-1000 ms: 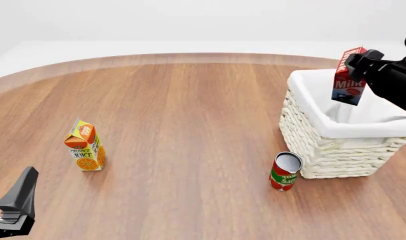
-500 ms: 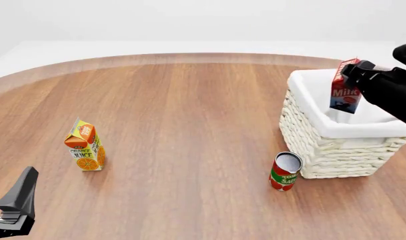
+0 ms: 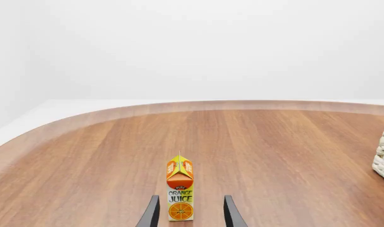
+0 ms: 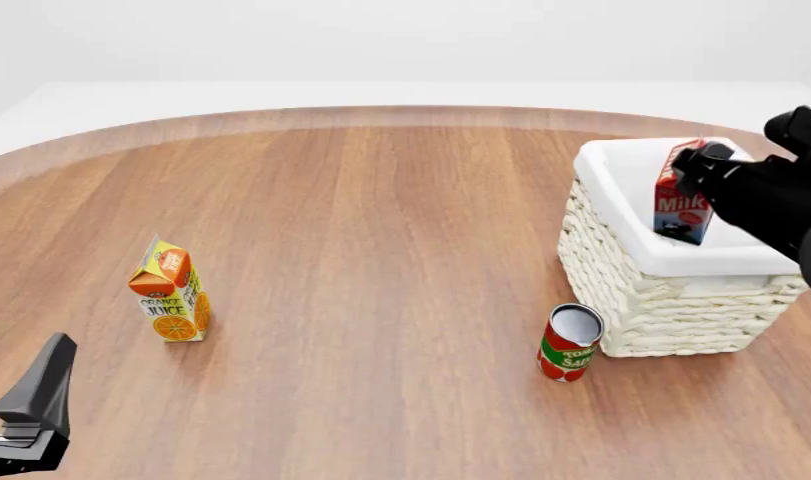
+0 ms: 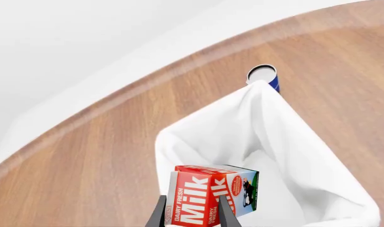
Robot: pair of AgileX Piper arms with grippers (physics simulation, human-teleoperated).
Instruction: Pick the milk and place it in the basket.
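The milk is a red carton with white lettering, held tilted by my right gripper, which is shut on its upper part. Its lower end hangs inside the basket, a cream woven basket with a white cloth lining, at the right of the table. In the right wrist view the milk sits between the two fingers above the basket's lining. My left gripper rests low at the near left, open and holding nothing; its fingers stand apart.
An orange juice carton stands upright at the left, ahead of the left gripper, seen as the juice carton in the left wrist view. A red can stands against the basket's near-left corner. A blue can stands beyond the basket.
My right gripper has carried the milk down and slightly forward, from above the basket to partly inside it. The left arm has not moved.
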